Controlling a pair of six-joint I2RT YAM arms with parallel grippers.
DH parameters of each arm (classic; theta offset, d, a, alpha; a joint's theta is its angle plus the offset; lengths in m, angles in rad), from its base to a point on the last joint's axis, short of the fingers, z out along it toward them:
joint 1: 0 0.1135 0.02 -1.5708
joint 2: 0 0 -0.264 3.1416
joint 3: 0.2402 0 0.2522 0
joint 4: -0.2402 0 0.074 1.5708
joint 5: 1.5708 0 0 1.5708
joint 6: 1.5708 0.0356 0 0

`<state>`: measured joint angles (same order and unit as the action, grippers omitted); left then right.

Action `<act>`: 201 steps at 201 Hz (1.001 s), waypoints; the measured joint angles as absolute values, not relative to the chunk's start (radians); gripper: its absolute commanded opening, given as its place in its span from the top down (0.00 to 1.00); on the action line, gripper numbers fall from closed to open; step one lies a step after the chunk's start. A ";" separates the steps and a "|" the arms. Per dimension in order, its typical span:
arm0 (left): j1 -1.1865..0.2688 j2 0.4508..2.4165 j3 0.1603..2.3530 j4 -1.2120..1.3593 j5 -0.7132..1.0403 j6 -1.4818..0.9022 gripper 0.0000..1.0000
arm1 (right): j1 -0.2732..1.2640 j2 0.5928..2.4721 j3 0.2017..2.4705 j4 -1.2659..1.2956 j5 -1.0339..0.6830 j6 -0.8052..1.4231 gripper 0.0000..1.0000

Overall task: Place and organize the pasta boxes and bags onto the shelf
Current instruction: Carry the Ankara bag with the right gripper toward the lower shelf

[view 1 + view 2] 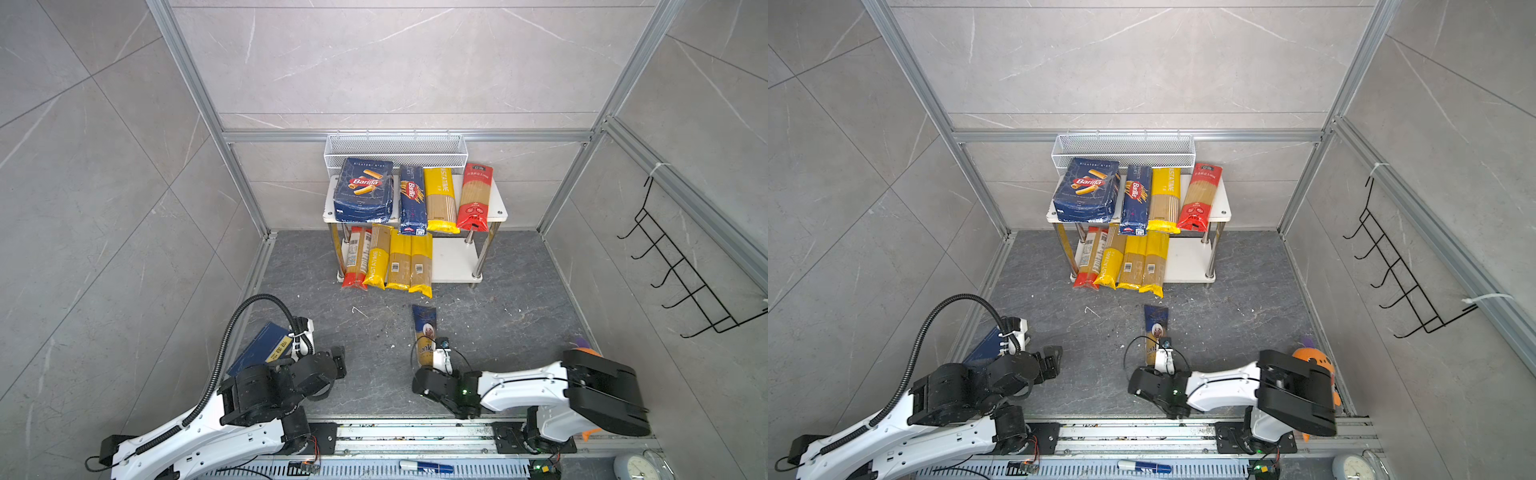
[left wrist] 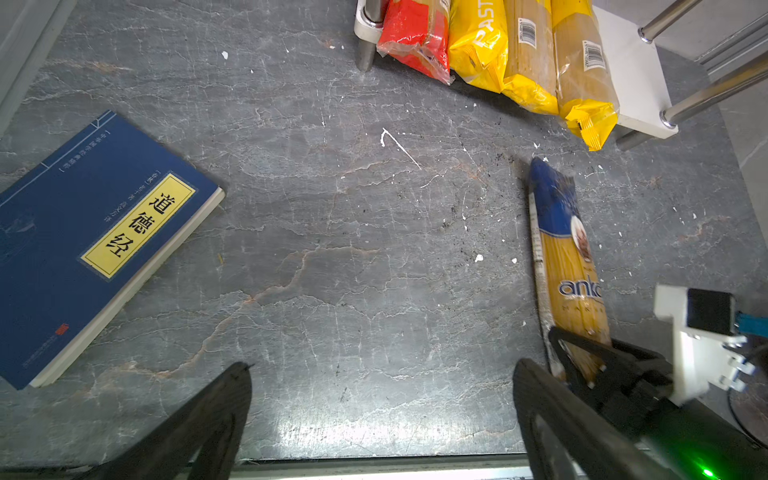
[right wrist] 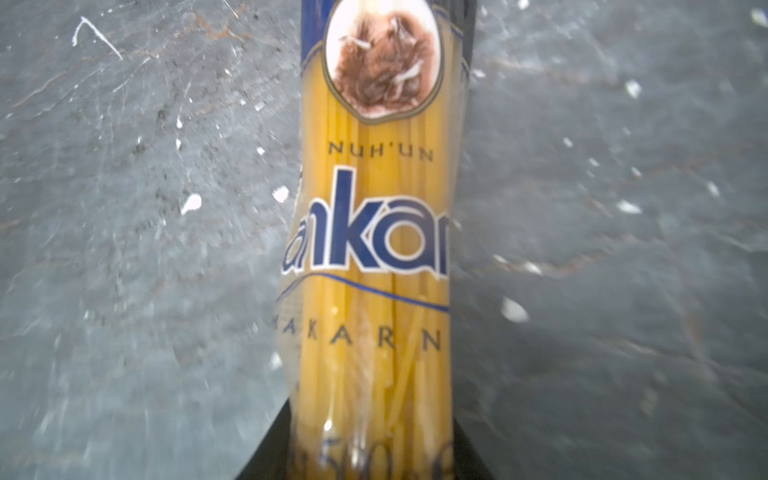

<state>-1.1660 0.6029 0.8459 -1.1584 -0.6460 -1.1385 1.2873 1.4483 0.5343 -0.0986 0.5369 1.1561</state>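
The dark blue "ankara" spaghetti bag [image 1: 424,332] [image 1: 1156,328] lies on the floor in front of the shelf [image 1: 498,208]. My right gripper [image 3: 372,449] [image 1: 431,362] is shut on the bag's near end [image 3: 374,249], with a black finger [image 2: 582,353] pressed to each side. My left gripper [image 2: 384,370] [image 1: 338,361] hangs open over bare floor, holding nothing. On the top board lie the wide Barilla box [image 1: 363,189], the narrow Barilla box [image 1: 412,199], a yellow bag [image 1: 439,199] and a red bag [image 1: 474,197]. The lower board holds a red bag [image 1: 355,257] and three yellow bags [image 1: 399,262].
A blue book [image 1: 262,345] [image 2: 91,241] lies on the floor by my left arm. A white wire mesh basket [image 1: 395,147] stands behind the shelf. A black hook rack [image 1: 681,270] hangs on the right wall. An orange plush [image 1: 1312,361] sits behind my right arm.
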 measured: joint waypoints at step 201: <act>-1.166 0.680 0.866 -1.143 -0.646 -1.137 0.01 | 1.110 0.612 0.253 -0.130 0.000 1.116 0.82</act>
<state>-1.1660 0.6804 0.8661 -1.1427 -0.6464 -1.1374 1.1099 0.6121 0.2527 -0.1295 0.0002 1.1156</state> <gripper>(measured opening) 0.992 0.387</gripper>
